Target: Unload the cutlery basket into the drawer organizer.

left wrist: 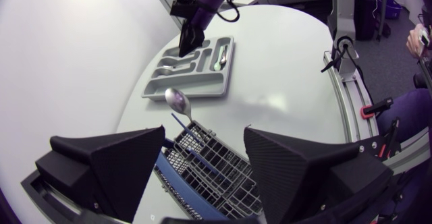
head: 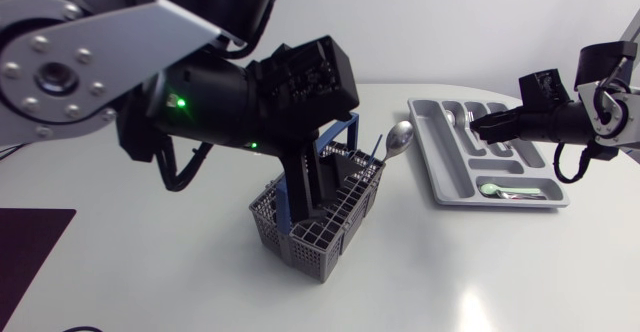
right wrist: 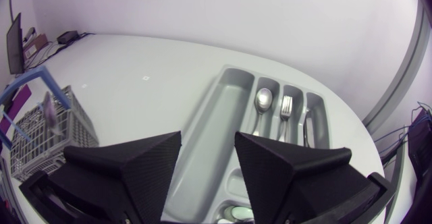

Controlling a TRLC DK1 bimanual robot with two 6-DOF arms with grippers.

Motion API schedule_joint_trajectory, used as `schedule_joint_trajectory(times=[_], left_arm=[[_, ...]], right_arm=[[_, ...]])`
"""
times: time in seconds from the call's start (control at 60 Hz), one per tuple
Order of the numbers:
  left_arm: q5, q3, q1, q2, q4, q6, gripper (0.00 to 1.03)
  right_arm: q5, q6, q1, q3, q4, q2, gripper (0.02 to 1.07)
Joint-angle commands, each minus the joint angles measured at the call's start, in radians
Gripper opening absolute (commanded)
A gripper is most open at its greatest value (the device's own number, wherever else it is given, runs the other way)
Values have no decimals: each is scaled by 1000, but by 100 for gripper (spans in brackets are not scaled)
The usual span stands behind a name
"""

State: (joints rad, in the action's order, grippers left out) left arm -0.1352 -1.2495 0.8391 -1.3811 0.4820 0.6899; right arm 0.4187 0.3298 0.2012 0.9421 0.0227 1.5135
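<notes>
Basket [left wrist: 212, 173] lies just under the left gripper's [left wrist: 204, 136] open, empty fingers [left wrist: 108, 163]; right gripper [right wrist: 208, 143] gapes empty above organizer [right wrist: 216, 116].

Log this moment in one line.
left gripper open over basket | right gripper open over organizer | spoon leaning out of basket

Basket [head: 318, 217] at centre, organizer [head: 487, 152] to its right, spoon [head: 400, 137] in basket
</notes>
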Motion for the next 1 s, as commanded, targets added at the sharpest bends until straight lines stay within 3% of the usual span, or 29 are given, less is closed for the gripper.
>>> schedule_joint_trajectory(times=[0.0, 0.433, 0.483, 0.633, 0.717, 0.883, 0.983], left_arm=[[-14, 5, -17, -47, 7, 23, 89], [-10, 7, -74, -188, -65, 30, 81], [-9, -4, -80, -208, -65, 30, 73], [-3, -25, -89, -236, -65, 28, 60], [-1, -33, -89, -248, -65, 26, 59], [29, -51, -81, -268, -63, 20, 22], [43, -65, -78, -272, -40, 19, 16]], right_arm=[[17, 23, -45, -85, 3, -110, 62], [-55, 23, -322, -302, 94, -469, 62], [-72, 23, -350, -313, 105, -492, 62], [-113, 21, -434, -327, 146, -552, 62], [-136, 15, -480, -336, 158, -578, 62], [-204, 8, -568, -356, 168, -613, 62], [-218, 8, -580, -362, 168, -622, 63]])
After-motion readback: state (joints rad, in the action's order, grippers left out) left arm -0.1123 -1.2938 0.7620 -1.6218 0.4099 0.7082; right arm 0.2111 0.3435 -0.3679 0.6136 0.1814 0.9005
